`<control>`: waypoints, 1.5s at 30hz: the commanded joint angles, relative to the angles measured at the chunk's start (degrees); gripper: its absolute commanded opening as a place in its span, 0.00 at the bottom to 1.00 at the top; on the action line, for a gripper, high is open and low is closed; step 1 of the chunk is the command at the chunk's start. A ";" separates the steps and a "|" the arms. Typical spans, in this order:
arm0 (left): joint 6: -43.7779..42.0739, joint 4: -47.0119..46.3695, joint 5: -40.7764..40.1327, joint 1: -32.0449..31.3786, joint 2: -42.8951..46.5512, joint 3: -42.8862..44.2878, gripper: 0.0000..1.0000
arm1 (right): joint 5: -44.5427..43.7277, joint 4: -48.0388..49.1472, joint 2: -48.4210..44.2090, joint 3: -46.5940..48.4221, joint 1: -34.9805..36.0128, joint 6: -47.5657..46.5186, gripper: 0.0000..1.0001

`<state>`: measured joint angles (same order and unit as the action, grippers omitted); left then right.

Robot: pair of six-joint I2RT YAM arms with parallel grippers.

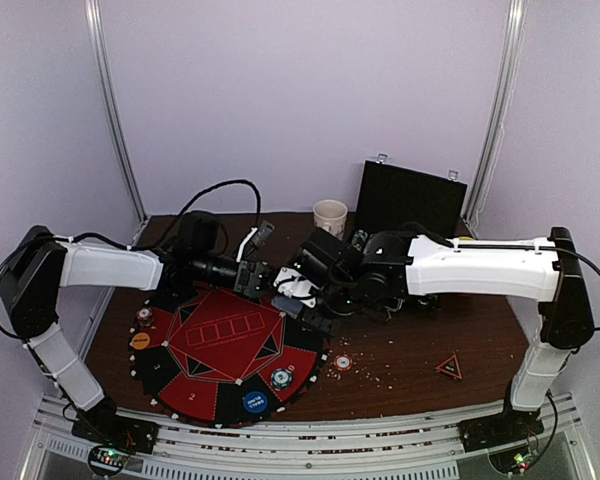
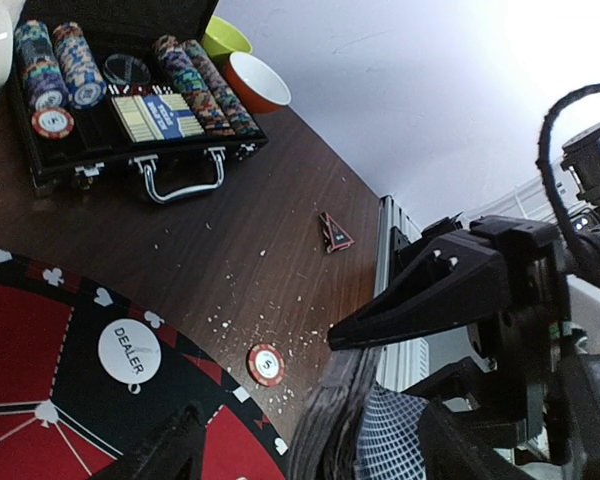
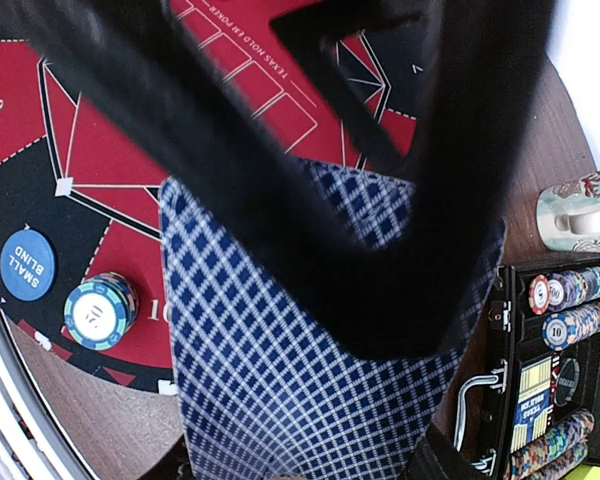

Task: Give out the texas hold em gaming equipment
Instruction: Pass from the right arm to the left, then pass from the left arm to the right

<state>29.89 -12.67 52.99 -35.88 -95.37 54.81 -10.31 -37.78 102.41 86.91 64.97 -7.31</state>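
My right end effector (image 1: 298, 290) is clamped on the deck of cards (image 3: 310, 350). I hold it in the air over the far right edge of the mat (image 1: 225, 345). The top card's back is a fine blue-and-white lattice, flat and matte. From my left wrist the deck's side shows as a dark, slightly fanned block of thin edges. My left end effector (image 1: 252, 278) is spread open, one finger on either side of the deck. I cannot tell whether it touches the cards.

The mat is a round, felt-like sheet lying on the bench (image 1: 410, 350). It has red wedges and a black rim with white suit symbols. On it sit a white DEALER button (image 2: 130, 350) and a blue SMALL BLIND button (image 3: 27, 265), both smooth flat discs. Just beside the blue one stands a short stack of chips (image 3: 98, 310) with striped teal-and-white edges.

A single red chip (image 2: 266, 364) with white edge marks lies on the dark wood-grain bench, just off the mat among pale crumbs. Farther out lies a small red triangle piece (image 2: 335, 232).

At the back stands an open black case (image 2: 40, 165) with a chrome handle, holding rows of chips (image 2: 195, 80) packed on edge. A yellow-green bowl (image 2: 225, 35) and an orange bowl (image 2: 255, 80) sit to the right of it.
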 commanded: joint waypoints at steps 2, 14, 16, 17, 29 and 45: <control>-3.71 2.42 0.55 -1.04 -2.88 2.50 0.66 | -1.80 0.28 0.74 2.24 0.50 -1.36 0.52; -6.86 3.30 6.42 -1.82 -2.39 3.18 0.00 | -3.90 1.92 -0.55 0.76 0.51 -1.89 0.52; -6.27 2.78 6.52 -1.75 -1.90 2.83 0.00 | -4.32 3.28 -1.74 -0.37 0.50 -1.76 0.65; -5.61 2.03 6.13 -1.73 -1.50 2.66 0.00 | -4.73 4.55 -2.84 -1.38 0.45 -1.67 0.79; 3.76 -9.95 5.88 -1.29 2.70 1.56 0.00 | 8.23 62.19 -31.99 -44.49 -2.93 -10.06 1.00; 7.45 -13.29 3.07 -1.38 5.90 1.29 0.00 | 13.86 69.70 -23.36 -42.79 -5.50 -15.03 1.00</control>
<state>36.21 -21.85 56.90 -37.19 -91.33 55.90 0.60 27.68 77.19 42.35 59.96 -21.41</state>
